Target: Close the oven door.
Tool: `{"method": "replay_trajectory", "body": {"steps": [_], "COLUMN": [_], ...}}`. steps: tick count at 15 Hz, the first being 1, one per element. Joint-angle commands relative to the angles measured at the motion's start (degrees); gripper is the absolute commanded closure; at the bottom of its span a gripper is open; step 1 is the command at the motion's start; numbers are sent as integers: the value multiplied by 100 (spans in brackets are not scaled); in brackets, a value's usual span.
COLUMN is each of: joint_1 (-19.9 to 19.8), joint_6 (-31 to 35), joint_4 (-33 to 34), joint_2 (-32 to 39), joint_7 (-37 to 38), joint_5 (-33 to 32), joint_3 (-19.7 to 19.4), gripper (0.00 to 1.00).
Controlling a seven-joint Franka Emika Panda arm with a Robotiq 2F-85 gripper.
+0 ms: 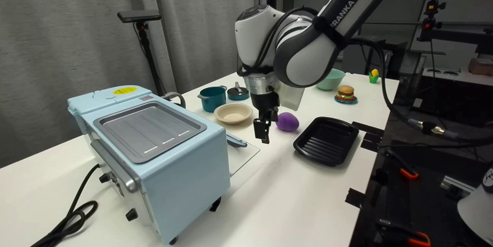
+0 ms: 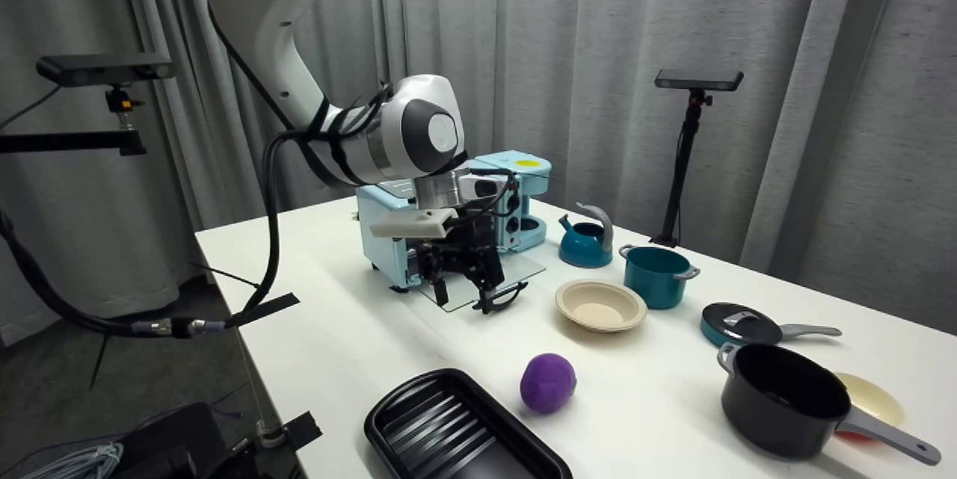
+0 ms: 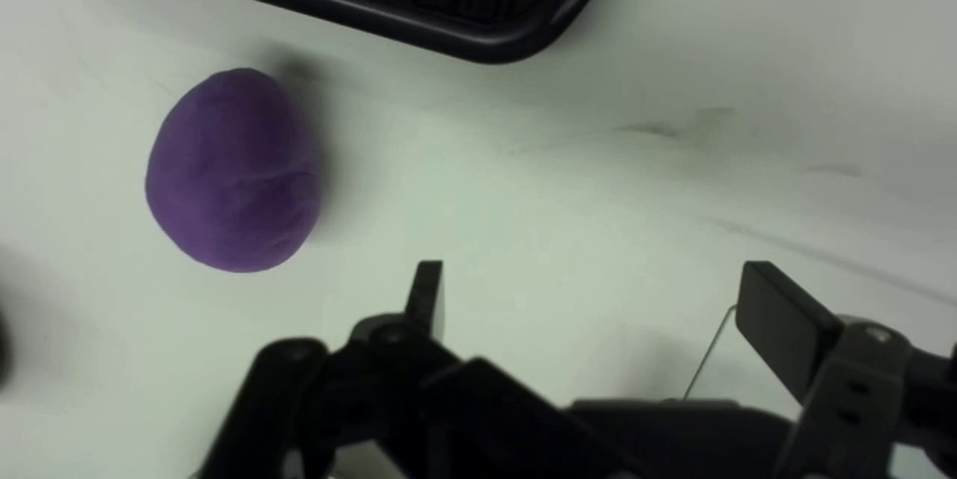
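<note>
The light blue toaster oven (image 1: 188,189) stands on the white table; part of it shows behind the arm in an exterior view (image 2: 383,232). Its glass door (image 1: 244,157) is folded down, lying nearly flat just above the table; it also shows in an exterior view (image 2: 527,267). The door handle (image 1: 235,140) is at the outer edge, partly behind my gripper in an exterior view (image 2: 510,295). My gripper (image 1: 262,129) is open and empty, pointing down beside the door's outer edge. In the wrist view the gripper (image 3: 591,292) has a door corner (image 3: 740,374) near its right finger.
A purple toy (image 3: 235,172) and a black ribbed tray (image 1: 327,141) lie beyond the door. A beige bowl (image 2: 600,306), teal pot (image 2: 658,277), kettle (image 2: 587,243), lidded pan (image 2: 740,323) and dark saucepan (image 2: 781,404) stand along the table.
</note>
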Motion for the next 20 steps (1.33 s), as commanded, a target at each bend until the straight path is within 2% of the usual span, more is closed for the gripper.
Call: {"method": "replay_trajectory", "body": {"steps": [1, 6, 11, 12, 20], "joint_1": [332, 519, 560, 499, 525], "joint_6": [217, 179, 212, 137, 140], "joint_4": [155, 244, 299, 175, 240], "joint_2": [242, 425, 636, 485, 590], "joint_7": [699, 1255, 1573, 1289, 1425], "joint_5": [-519, -912, -805, -721, -714], "joint_3": [-272, -495, -601, -551, -569], "gripper": [0, 0, 0, 0, 0]}}
